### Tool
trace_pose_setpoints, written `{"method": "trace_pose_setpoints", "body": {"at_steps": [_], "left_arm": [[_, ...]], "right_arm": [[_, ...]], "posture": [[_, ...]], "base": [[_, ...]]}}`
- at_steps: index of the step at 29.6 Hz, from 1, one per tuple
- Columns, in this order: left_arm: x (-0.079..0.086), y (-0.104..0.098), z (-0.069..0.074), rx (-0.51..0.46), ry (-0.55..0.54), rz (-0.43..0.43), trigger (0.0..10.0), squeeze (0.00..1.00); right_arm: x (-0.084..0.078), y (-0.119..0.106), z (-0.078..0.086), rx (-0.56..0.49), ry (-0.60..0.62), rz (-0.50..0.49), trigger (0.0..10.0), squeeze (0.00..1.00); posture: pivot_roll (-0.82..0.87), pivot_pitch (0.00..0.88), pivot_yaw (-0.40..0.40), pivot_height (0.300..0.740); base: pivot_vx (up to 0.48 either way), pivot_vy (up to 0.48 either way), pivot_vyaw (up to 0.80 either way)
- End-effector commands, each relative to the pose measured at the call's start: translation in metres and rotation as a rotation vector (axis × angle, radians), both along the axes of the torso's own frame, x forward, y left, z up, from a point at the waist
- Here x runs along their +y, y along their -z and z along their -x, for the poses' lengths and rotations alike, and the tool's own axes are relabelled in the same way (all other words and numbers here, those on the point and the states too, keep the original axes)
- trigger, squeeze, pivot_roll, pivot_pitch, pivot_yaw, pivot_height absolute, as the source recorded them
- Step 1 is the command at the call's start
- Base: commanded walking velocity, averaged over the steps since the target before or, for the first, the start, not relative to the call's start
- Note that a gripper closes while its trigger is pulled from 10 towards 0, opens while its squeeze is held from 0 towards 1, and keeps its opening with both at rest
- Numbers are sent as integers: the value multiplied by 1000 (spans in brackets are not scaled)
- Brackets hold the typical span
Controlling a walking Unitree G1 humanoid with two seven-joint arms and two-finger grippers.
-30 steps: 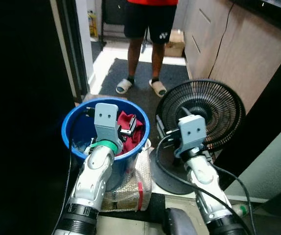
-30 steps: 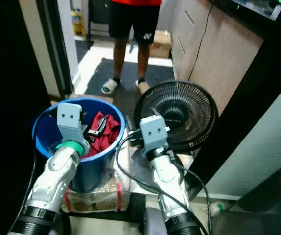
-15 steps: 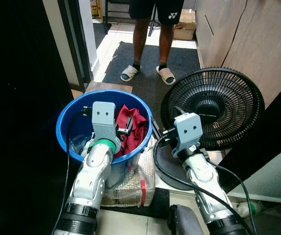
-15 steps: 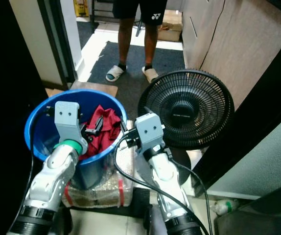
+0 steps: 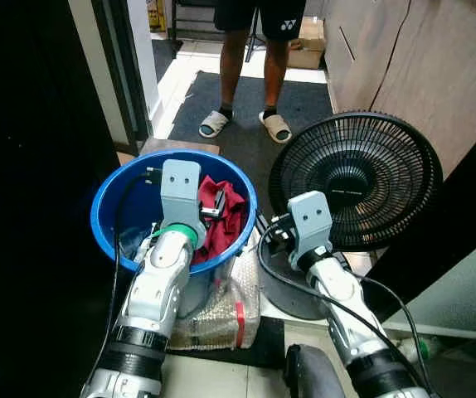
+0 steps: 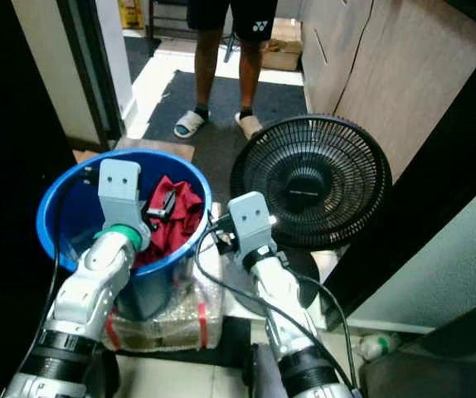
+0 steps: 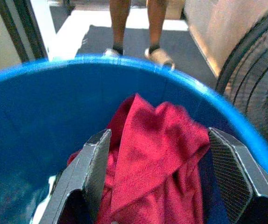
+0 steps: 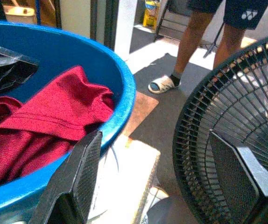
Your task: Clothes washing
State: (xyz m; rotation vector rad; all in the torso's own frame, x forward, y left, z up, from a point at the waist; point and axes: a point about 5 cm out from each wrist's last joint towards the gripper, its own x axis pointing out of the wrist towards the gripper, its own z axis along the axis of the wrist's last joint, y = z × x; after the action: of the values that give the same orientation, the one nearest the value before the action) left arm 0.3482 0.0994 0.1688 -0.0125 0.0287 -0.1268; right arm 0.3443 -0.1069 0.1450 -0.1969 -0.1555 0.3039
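Observation:
A blue bucket [image 5: 97, 217] stands before me with a red garment [image 5: 224, 217] bunched against its right side. My left gripper [image 5: 211, 207] reaches over the bucket's rim, just above the garment. In the left wrist view its fingers [image 7: 94, 163] stand open on either side of the red garment [image 7: 157, 149] without closing on it. My right gripper [image 5: 269, 235] hangs open in the gap between the bucket and a black fan [image 5: 354, 178], holding nothing. The right wrist view shows the bucket's rim [image 8: 122, 81] and the fan's grille [image 8: 232, 116].
The bucket rests on a bubble-wrapped package [image 5: 221, 311]. A person [image 5: 250, 66] in sandals stands on a dark mat beyond the bucket. A dark door frame [image 5: 118, 75] rises on the left and wooden cabinets [image 5: 412, 58] on the right.
The camera has tilted down and shifted, so the whole scene sits differently in the picture. Both arms keep roughly the same places by the bucket and fan.

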Motion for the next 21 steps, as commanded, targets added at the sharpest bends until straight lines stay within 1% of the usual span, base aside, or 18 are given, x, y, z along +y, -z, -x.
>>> {"method": "trace_pose_setpoints", "body": {"at_steps": [1, 2, 4, 8, 10, 12, 15, 17, 19, 21], "left_arm": [[1, 6, 0, 31, -9, -15, 10000, 0], [3, 9, -2, 45, -16, -20, 10000, 0], [6, 10, -4, 60, -27, -25, 10000, 0], [8, 11, -3, 67, -32, -25, 10000, 0], [8, 11, -3, 67, -32, -25, 10000, 0], [9, 16, 1, 92, -30, -32, 10000, 0], [8, 19, 5, 109, -20, -34, 10000, 0], [3, 27, 15, 137, 33, -37, 10000, 0], [1, 28, 17, 143, 52, -40, 10000, 0], [-4, 35, 22, 181, 79, -36, 10000, 0]], "right_arm": [[-3, 6, 0, 31, 16, -5, 10000, 0], [-4, 7, -3, 42, 20, 4, 10000, 0], [-5, 8, -5, 57, 16, 15, 10000, 0], [-2, 11, -5, 93, -9, 24, 10000, 0], [-2, 11, -5, 93, -9, 24, 10000, 0], [1, 20, -3, 132, -15, 49, 10000, 0], [1, 26, -2, 149, -10, 55, 10000, 0], [-1, 33, -1, 175, 5, 61, 10000, 0], [-2, 35, 0, 180, 9, 61, 10000, 0], [-4, 38, 0, 196, 11, 66, 10000, 0]], "posture": [[81, 93, -7, 517], [81, 93, -7, 517], [102, 124, -8, 517], [106, 135, -8, 517], [106, 135, -8, 517], [119, 167, -6, 517], [126, 178, -6, 517], [132, 202, 0, 517], [132, 211, 4, 517], [131, 214, 6, 517]], "base": [[0, 0, 0], [0, 0, 0], [0, 0, 0], [0, 0, 0], [0, 0, 0], [0, 0, 0], [0, 0, 0], [0, 0, 0], [0, 0, 0], [0, 0, 0]]}}
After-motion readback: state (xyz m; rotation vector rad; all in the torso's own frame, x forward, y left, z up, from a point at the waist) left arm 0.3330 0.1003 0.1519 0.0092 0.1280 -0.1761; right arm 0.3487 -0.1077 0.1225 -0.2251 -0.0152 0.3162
